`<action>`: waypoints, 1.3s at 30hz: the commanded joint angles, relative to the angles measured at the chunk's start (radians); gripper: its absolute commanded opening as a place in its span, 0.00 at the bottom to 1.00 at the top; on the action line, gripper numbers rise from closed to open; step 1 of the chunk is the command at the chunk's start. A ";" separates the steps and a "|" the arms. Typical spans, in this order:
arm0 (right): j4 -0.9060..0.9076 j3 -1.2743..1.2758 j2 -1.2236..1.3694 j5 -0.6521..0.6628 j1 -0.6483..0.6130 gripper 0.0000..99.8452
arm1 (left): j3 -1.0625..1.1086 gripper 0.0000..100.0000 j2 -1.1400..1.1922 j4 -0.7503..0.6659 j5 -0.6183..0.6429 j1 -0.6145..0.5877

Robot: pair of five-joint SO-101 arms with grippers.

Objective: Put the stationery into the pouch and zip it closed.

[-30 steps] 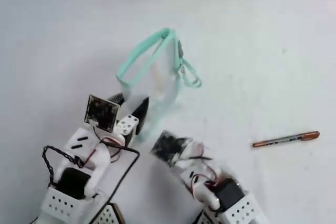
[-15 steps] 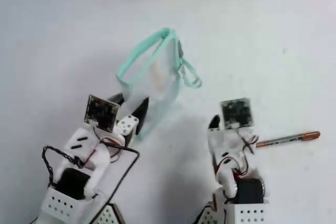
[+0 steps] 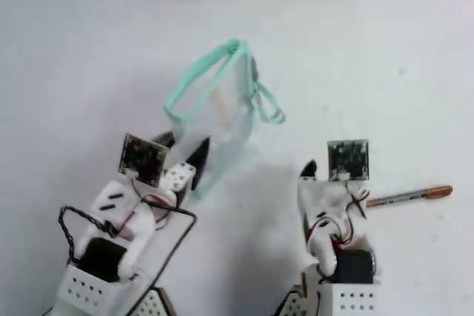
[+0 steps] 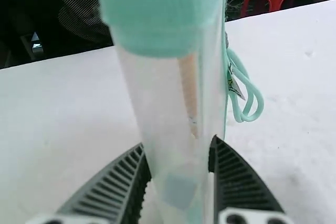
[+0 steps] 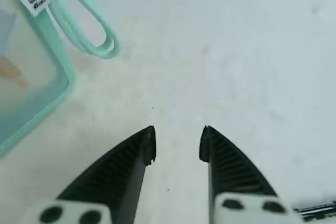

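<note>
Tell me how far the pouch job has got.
Done: one tan stick sits inside the pouch. In hand: the left pincer clamps the pouch's lower end, its mouth gaping; the right pincer is open over the table beside the pouch. Left: the pen lies on the table, not yet picked up, and the zip is not yet closed.
</note>
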 commanded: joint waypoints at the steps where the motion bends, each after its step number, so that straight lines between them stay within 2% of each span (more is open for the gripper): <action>1: -0.059 -0.087 0.170 -0.012 0.007 0.14 | -0.021 0.17 -0.013 -0.032 0.006 -0.002; 7: -0.122 -0.284 0.610 -0.132 0.136 0.14 | -0.020 0.17 -0.012 -0.026 0.005 0.041; 10: -0.120 -0.397 0.817 -0.137 0.200 0.14 | -0.020 0.17 -0.012 -0.026 0.005 0.042; 16: -0.114 -0.568 1.132 -0.137 0.220 0.14 | -0.020 0.17 -0.013 -0.028 0.005 0.039; 25: -0.097 -0.758 1.379 -0.164 0.377 0.14 | -0.020 0.17 -0.013 -0.026 0.005 0.044; 32: -0.039 -0.888 1.547 -0.164 0.417 0.14 | -0.020 0.17 -0.013 -0.025 0.005 0.044; 36: 0.018 -1.005 1.672 -0.238 0.467 0.15 | -0.020 0.17 -0.013 -0.025 0.005 0.044; 39: 0.081 -1.094 1.753 -0.255 0.496 0.19 | -0.021 0.17 -0.013 -0.028 0.005 0.042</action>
